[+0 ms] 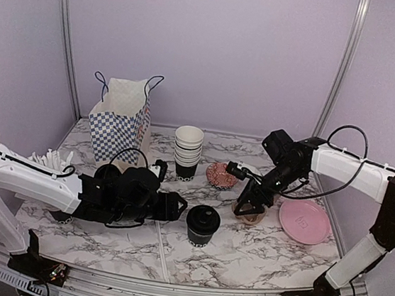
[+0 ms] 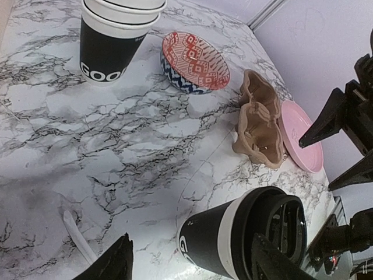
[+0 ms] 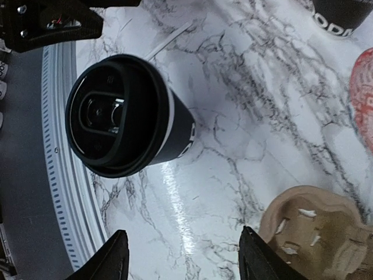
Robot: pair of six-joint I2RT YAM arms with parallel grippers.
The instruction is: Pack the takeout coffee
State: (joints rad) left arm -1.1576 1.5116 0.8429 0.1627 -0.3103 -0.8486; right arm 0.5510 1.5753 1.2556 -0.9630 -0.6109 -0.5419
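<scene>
The takeout coffee (image 1: 202,225) is a small black paper cup with white print and a black lid, upright at the table's front middle. It also shows in the left wrist view (image 2: 233,239) and the right wrist view (image 3: 128,116). My left gripper (image 1: 176,206) is open just left of the cup; in its wrist view (image 2: 192,265) the cup stands between the wide-spread jaws, nearer the right finger. My right gripper (image 1: 249,205) is open and empty (image 3: 183,256), right of the cup, over a brown cardboard cup carrier (image 1: 251,213).
A blue-and-white checked paper bag (image 1: 121,119) stands open at the back left. A stack of white-rimmed cups (image 1: 187,152) and a red patterned bowl (image 1: 221,175) sit mid-table. A pink plate (image 1: 304,221) lies at the right. White sticks (image 1: 50,160) lie at the left.
</scene>
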